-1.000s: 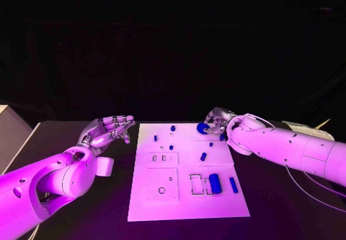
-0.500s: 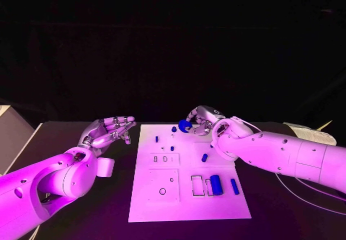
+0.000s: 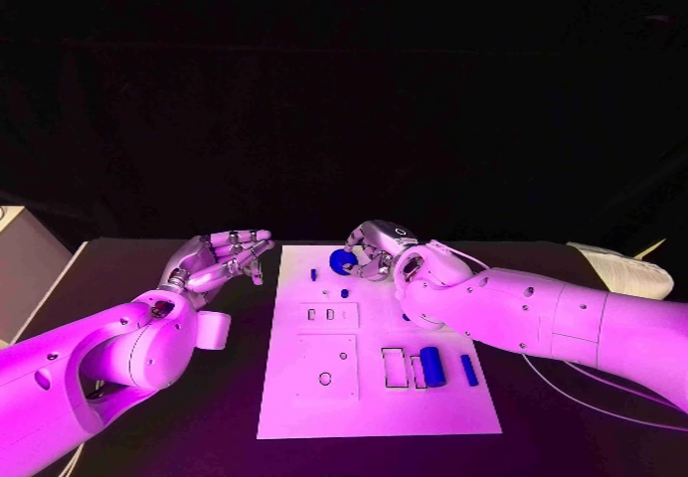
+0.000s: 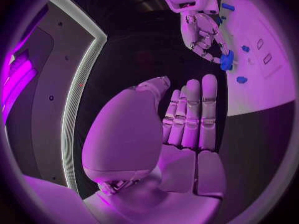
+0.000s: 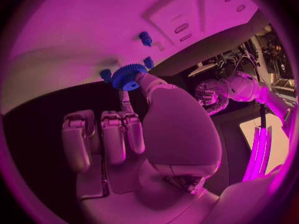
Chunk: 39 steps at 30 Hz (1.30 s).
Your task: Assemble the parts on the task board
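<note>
Right hand (image 3: pixel 376 250) is holding a blue toothed gear (image 3: pixel 343 261) pinched in its fingers (image 5: pixel 144 79), hanging over the upper middle of the white task board (image 3: pixel 376 407), centre of frame. Small blue pegs (image 3: pixel 343 293) are standing just below the gear. A larger blue cylinder (image 3: pixel 430 366) and a slim blue bar (image 3: pixel 469 370) are lying lower right on the board. Left hand (image 3: pixel 218 258) is hovering over the dark bench (image 3: pixel 230 417), left of the board, fingers (image 4: pixel 196 109) loosely apart, gripping nothing.

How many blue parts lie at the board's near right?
2: a thick blue cylinder and, right of it, a slim blue bar. The right arm may hide others.
</note>
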Tool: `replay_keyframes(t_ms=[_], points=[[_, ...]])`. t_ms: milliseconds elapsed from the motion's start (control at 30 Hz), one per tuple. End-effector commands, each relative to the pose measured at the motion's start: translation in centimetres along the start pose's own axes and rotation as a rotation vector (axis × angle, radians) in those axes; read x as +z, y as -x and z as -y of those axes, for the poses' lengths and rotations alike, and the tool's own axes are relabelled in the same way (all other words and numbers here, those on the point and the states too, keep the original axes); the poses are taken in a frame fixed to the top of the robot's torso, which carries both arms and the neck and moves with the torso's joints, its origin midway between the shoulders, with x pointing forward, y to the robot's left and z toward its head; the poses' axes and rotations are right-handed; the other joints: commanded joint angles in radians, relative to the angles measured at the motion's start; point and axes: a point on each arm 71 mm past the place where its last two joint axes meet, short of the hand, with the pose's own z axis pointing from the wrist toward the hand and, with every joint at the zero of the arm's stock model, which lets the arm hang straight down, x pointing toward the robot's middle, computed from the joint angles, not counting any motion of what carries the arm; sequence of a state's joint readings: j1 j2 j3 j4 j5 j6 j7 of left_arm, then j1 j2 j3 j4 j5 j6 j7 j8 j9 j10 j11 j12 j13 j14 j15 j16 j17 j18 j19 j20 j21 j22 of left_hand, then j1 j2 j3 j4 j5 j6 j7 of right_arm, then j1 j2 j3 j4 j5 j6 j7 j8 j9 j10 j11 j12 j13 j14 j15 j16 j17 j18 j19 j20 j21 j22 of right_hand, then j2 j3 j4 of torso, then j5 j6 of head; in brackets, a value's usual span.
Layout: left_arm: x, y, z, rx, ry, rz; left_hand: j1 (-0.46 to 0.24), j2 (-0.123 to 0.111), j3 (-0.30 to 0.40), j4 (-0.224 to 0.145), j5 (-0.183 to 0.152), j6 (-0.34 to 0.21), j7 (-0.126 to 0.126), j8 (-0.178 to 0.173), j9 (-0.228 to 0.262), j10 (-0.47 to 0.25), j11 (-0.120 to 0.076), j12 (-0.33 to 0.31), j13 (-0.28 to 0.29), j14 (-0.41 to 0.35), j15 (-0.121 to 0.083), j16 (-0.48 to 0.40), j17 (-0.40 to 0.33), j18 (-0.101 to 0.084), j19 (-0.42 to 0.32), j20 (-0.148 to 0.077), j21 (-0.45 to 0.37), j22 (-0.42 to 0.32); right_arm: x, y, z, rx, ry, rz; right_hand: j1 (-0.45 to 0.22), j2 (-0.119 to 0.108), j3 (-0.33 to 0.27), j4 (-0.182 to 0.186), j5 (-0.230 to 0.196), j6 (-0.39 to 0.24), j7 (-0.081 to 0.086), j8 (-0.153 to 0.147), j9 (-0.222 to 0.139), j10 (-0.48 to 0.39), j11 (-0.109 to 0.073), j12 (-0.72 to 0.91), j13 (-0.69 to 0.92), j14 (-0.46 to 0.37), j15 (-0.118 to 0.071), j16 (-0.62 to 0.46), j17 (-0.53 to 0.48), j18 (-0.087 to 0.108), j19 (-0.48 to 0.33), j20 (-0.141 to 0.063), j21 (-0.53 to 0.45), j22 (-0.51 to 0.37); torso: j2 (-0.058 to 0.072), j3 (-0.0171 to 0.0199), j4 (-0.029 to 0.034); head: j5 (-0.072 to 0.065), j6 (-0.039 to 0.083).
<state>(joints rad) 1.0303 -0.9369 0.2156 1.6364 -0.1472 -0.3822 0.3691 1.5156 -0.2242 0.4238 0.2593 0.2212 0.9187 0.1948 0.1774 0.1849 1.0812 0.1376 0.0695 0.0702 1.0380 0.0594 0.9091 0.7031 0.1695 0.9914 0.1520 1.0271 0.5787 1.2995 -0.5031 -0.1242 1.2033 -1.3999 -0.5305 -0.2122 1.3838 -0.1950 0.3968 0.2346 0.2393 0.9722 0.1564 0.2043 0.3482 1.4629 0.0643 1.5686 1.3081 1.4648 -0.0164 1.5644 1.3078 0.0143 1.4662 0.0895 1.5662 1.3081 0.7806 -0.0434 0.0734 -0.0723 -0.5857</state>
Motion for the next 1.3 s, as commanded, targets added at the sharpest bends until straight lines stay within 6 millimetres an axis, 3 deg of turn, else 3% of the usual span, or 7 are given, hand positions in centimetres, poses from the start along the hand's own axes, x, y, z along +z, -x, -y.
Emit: replay_keyframes(t_ms=[33,433,533,833,1100,1167,1300], points=[[0.0,-0.3,0.1,-0.005,-0.007,-0.019,-0.003,0.007,0.004,-0.004,-0.003,-0.003,-0.001,-0.001,0.001,-0.004,-0.001,0.0,0.002,-0.008,0.002,0.006,-0.002,0.016,-0.007,0.003,0.003,0.001,0.2,-0.4,-0.1,-0.036,-0.003,-0.022,-0.005,-0.006,0.0,-0.005,0.004,0.022,-0.02,0.002,0.005,0.108,-0.006,0.002,0.263,0.106,-0.007,0.006,0.263,-0.014,0.105,-0.008,0.005,0.263,0.001,0.0002,-0.0007,0.002,-0.002],[0.0,-0.3,0.1,-0.006,-0.005,-0.02,-0.002,0.007,0.005,-0.006,-0.003,-0.003,-0.001,0.0,0.002,-0.004,-0.001,0.001,0.002,-0.009,0.002,0.007,-0.003,0.016,-0.008,0.003,0.005,0.002,0.5,-0.9,-0.2,-0.069,-0.025,-0.034,-0.009,-0.012,-0.001,-0.006,0.004,0.021,-0.019,0.001,0.005,0.108,-0.005,0.002,0.263,0.106,-0.007,0.006,0.263,-0.014,0.105,-0.008,0.005,0.263,-0.001,0.0018,-0.0028,0.005,-0.005],[0.0,-0.3,0.1,-0.006,-0.004,-0.021,-0.002,0.007,0.005,-0.006,-0.003,-0.003,-0.001,0.0,0.002,-0.004,-0.001,0.001,0.002,-0.009,0.002,0.007,-0.003,0.016,-0.008,0.003,0.005,0.002,0.6,-0.9,-0.1,-0.078,-0.034,-0.035,-0.01,-0.016,-0.002,-0.008,0.003,0.02,-0.019,0.001,0.004,0.108,-0.005,0.002,0.263,0.106,-0.006,0.006,0.263,-0.014,0.105,-0.008,0.005,0.263,-0.001,0.0015,-0.0026,0.005,0.0],[0.0,-0.2,0.1,-0.006,-0.003,-0.021,-0.002,0.007,0.005,-0.006,-0.003,-0.003,-0.001,0.0,0.002,-0.004,-0.001,0.001,0.002,-0.009,0.002,0.007,-0.003,0.016,-0.008,0.003,0.005,0.002,0.8,-1.2,0.1,-0.103,-0.058,-0.043,-0.011,-0.023,-0.003,-0.011,0.001,0.019,-0.019,0.0,0.004,0.108,-0.005,0.002,0.263,0.106,-0.006,0.006,0.263,-0.014,0.105,-0.007,0.005,0.263,-0.001,0.0005,-0.0001,0.006,-0.003],[0.0,-0.2,0.1,-0.005,-0.002,-0.02,-0.002,0.007,0.005,-0.006,-0.003,-0.003,-0.001,0.0,0.002,-0.004,-0.001,0.001,0.002,-0.009,0.002,0.007,-0.003,0.016,-0.008,0.003,0.005,0.002,1.0,-1.6,0.1,-0.103,-0.058,-0.053,-0.024,-0.035,-0.012,-0.01,-0.019,0.002,-0.012,-0.011,-0.002,0.108,0.0,0.002,0.263,0.106,-0.002,0.006,0.263,-0.014,0.105,-0.005,0.005,0.263,0.0,0.0003,-0.0029,0.009,-0.004],[0.0,-0.2,0.1,-0.005,-0.002,-0.02,-0.003,0.007,0.006,-0.006,-0.003,-0.003,0.0,0.0,0.003,-0.004,-0.001,0.001,0.002,-0.009,0.002,0.008,-0.003,0.016,-0.01,0.003,0.006,0.002,1.0,-1.7,0.0,-0.098,-0.054,-0.056,-0.044,-0.048,-0.043,0.001,-0.06,-0.028,-0.004,-0.03,-0.01,0.108,0.007,0.002,0.263,0.106,0.005,0.006,0.263,-0.014,0.105,0.0,0.005,0.263,0.0,0.0006,-0.0025,0.009,-0.004],[0.0,-0.2,0.1,-0.004,-0.002,-0.019,-0.003,0.007,0.006,-0.006,-0.003,-0.003,0.0,0.0,0.003,-0.004,-0.001,0.001,0.002,-0.009,0.002,0.008,-0.003,0.016,-0.01,0.003,0.006,0.002,1.0,-1.8,0.0,-0.089,-0.05,-0.063,-0.051,-0.024,-0.201,0.05,-0.095,-0.053,0.006,-0.055,-0.021,0.108,0.017,0.002,0.263,0.106,0.02,0.006,0.263,-0.014,0.105,0.016,0.005,0.263,-0.001,0.001,-0.0018,0.008,-0.004]])
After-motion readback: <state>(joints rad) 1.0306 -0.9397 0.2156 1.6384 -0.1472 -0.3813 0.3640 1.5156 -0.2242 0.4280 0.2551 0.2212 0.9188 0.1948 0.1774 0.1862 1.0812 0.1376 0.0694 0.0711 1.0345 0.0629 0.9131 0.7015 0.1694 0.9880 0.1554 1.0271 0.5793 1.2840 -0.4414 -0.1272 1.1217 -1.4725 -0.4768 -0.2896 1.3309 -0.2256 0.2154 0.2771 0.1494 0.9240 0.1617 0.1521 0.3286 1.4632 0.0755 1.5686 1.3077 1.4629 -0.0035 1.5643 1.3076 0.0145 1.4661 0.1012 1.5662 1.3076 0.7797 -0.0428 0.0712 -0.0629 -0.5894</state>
